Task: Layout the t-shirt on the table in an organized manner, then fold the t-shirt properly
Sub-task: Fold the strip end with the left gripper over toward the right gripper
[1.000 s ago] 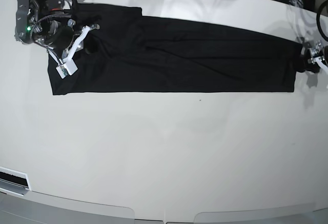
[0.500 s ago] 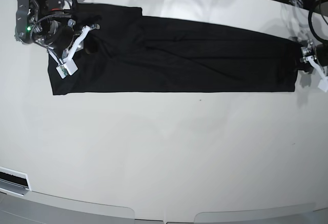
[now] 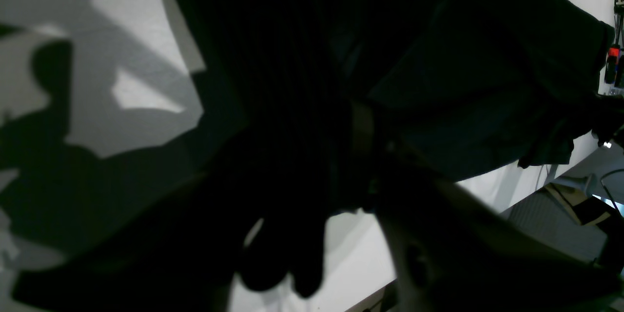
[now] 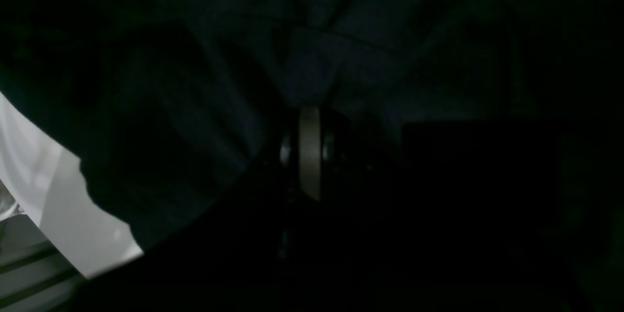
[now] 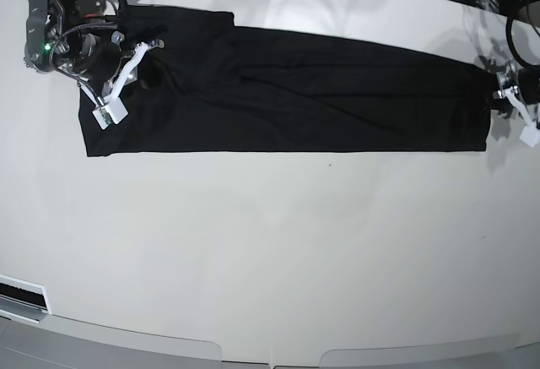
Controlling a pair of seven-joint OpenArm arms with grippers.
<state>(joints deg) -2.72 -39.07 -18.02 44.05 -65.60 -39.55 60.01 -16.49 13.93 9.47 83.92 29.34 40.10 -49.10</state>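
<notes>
In the base view, the right gripper (image 5: 126, 78) sits at the left end of the t-shirt (image 5: 287, 99), above the black cloth, its white fingers (image 5: 110, 112) closed with the tips over the shirt's upper left part. It holds nothing that can be seen. The t-shirt lies stretched in a long dark band across the far part of the table (image 5: 270, 251), running from that gripper rightwards. At the right end, the left gripper (image 5: 516, 107) stands just beside the shirt's edge, partly cut off by the frame; whether its jaws are parted or closed cannot be told. The right wrist view is almost wholly dark, showing mostly folds of cloth. The left wrist view is shadowed too, so its fingers stay indistinct.
</notes>
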